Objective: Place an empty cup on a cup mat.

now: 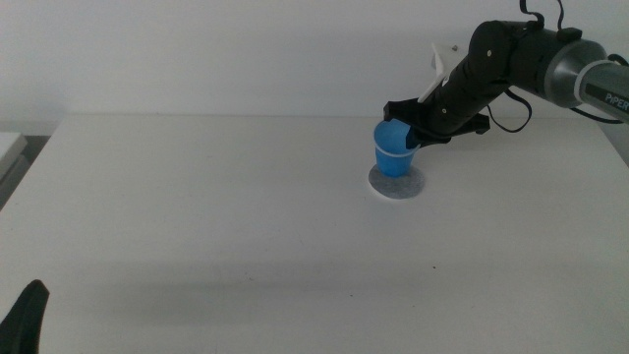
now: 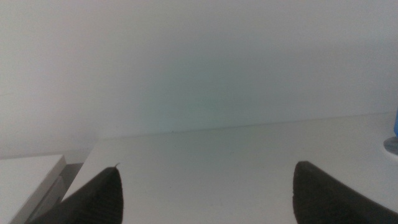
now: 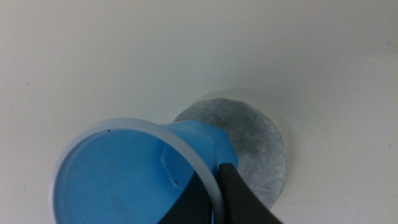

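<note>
The blue cup point(image 1: 393, 149) stands upright over the grey cup mat point(image 1: 398, 184) at the table's far right of centre. Its base is on or just above the mat; I cannot tell which. My right gripper point(image 1: 411, 133) comes in from the right and is shut on the cup's rim. In the right wrist view one jaw is inside the cup point(image 3: 124, 174) and one outside, pinching the wall at the right gripper's point(image 3: 214, 186) tips, with the mat point(image 3: 255, 137) under the base. The cup is empty. My left gripper point(image 1: 25, 317) waits at the bottom left, open point(image 2: 208, 165).
The white table point(image 1: 197, 216) stretches wide around the mat. A pale surface point(image 1: 10, 147) sits past the table's left edge. A white wall stands behind the table. A sliver of the cup point(image 2: 395, 121) shows in the left wrist view.
</note>
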Motion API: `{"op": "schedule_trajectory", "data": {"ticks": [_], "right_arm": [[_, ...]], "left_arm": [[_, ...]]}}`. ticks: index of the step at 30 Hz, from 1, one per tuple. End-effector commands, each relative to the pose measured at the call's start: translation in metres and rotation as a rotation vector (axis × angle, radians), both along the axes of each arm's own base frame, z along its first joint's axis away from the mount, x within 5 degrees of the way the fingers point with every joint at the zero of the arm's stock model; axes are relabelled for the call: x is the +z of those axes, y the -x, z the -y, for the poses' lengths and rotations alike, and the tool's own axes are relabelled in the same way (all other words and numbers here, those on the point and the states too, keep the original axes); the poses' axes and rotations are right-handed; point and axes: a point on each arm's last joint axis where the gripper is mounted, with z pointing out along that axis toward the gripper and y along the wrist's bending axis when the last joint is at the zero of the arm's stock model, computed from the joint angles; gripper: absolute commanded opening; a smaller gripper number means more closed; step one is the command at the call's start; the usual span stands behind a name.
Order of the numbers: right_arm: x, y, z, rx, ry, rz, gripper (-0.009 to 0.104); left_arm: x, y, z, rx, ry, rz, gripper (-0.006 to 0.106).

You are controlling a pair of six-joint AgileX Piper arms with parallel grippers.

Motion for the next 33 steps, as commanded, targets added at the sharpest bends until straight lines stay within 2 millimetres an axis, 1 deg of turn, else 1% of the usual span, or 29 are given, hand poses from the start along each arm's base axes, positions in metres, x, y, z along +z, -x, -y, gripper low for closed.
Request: {"op": "schedule_trajectory", "data": {"ticks": [1, 7, 12, 17, 20, 24, 26, 29, 31, 32, 33], "right_arm": [[0.001, -0.001, 0.001, -0.001, 0.007, 0.011, -0.002], [-0.002, -0.002, 0.002, 0.002, 0.026, 0.011, -0.001], [-0.015, -0.004, 0.003, 0.010, 0.059, -0.012, -0.001], [-0.017, -0.004, 0.004, 0.010, 0.063, -0.018, 0.000], [-0.017, -0.005, 0.005, 0.010, 0.072, -0.015, 0.008], [-0.016, -0.005, 0.006, 0.011, 0.073, -0.011, 0.031], [-0.009, -0.004, 0.006, 0.015, 0.070, 0.007, 0.044], [0.016, 0.000, 0.008, 0.028, 0.063, 0.068, 0.058], [0.043, 0.006, 0.011, 0.036, 0.055, 0.126, 0.067], [0.055, 0.009, 0.014, 0.041, 0.056, 0.149, 0.070], [0.072, 0.015, 0.018, 0.042, 0.052, 0.178, 0.072]], "left_arm": [[0.001, 0.000, 0.000, -0.002, 0.004, 0.009, 0.094], [0.001, 0.000, 0.000, -0.002, 0.004, 0.009, 0.094], [0.001, 0.000, 0.000, -0.002, 0.004, 0.009, 0.094], [0.001, 0.000, 0.000, -0.002, 0.004, 0.009, 0.094], [0.001, 0.000, 0.000, -0.002, 0.004, 0.009, 0.094], [0.001, 0.000, 0.000, -0.002, 0.004, 0.009, 0.094], [0.001, 0.000, 0.000, -0.002, 0.004, 0.009, 0.094], [0.001, 0.000, 0.000, -0.002, 0.004, 0.009, 0.094], [0.001, 0.000, 0.000, -0.002, 0.004, 0.009, 0.094], [0.001, 0.000, 0.000, -0.002, 0.004, 0.009, 0.094], [0.001, 0.000, 0.000, -0.002, 0.004, 0.009, 0.094]]}}
